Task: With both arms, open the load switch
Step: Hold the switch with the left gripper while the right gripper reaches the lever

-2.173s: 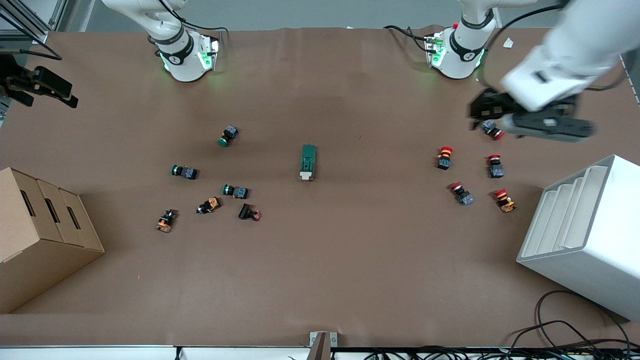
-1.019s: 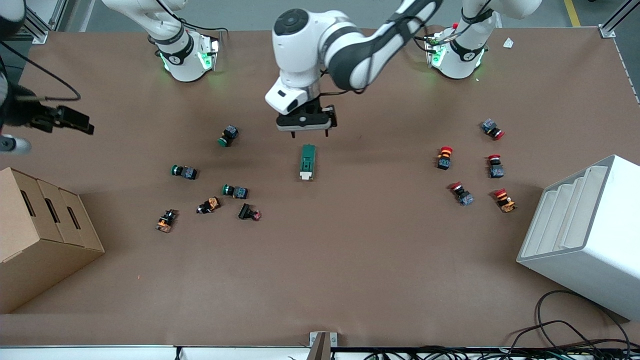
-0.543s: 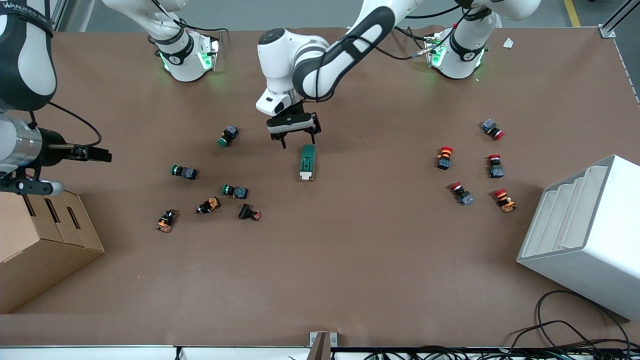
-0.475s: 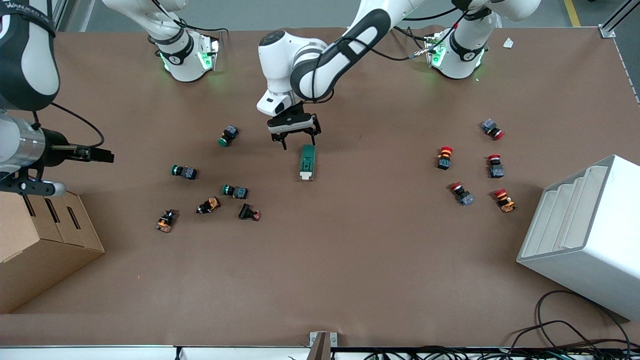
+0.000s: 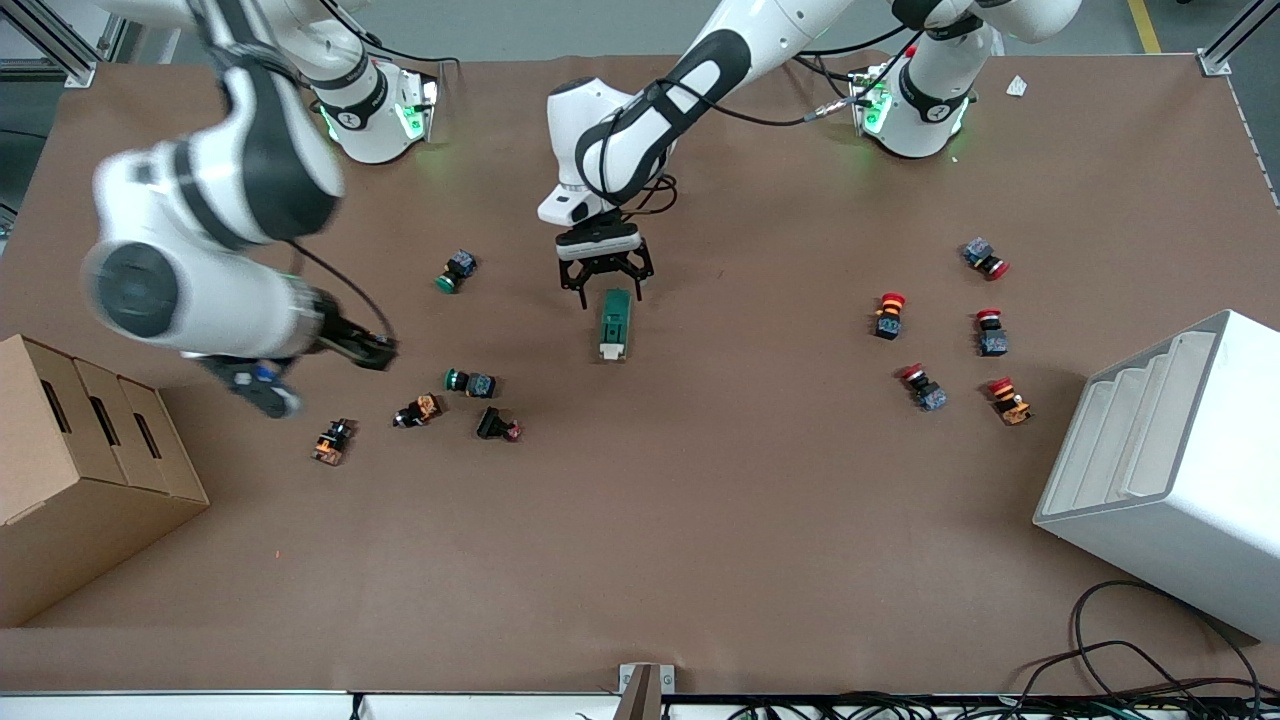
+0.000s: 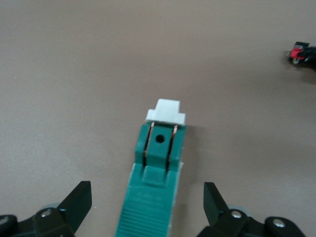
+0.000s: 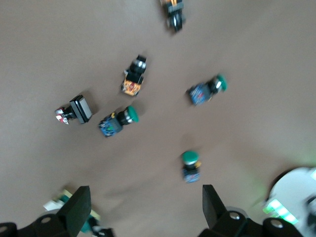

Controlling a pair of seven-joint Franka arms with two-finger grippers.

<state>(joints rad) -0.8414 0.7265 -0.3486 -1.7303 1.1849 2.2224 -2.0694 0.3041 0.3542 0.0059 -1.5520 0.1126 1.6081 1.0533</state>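
You see the load switch (image 5: 616, 324) lying flat near the middle of the bench (image 5: 700, 500), with its white lever piece (image 5: 611, 350) at the end that is nearer to the front camera. The left end effector (image 5: 606, 285) hangs low over the green end of the switch, the end toward the robots' bases, and its fingers (image 6: 76, 202) stand apart, one at each side of the green body without touching it, as the left wrist view shows (image 6: 153, 187). The right end effector (image 5: 362, 349) is up in the air over the group of push buttons at the right arm's end of the bench; its fingers (image 7: 76, 207) are also apart and hold nothing. Under it, in the right wrist view, you find green-capped push buttons (image 7: 118, 121) and an orange one (image 7: 133, 81). Red-capped push buttons (image 5: 888, 315) lie toward the left arm's end of the bench, well apart from the switch. A cardboard box (image 5: 70, 470) stands at the right arm's end and a white rack (image 5: 1180, 450) at the left arm's end.
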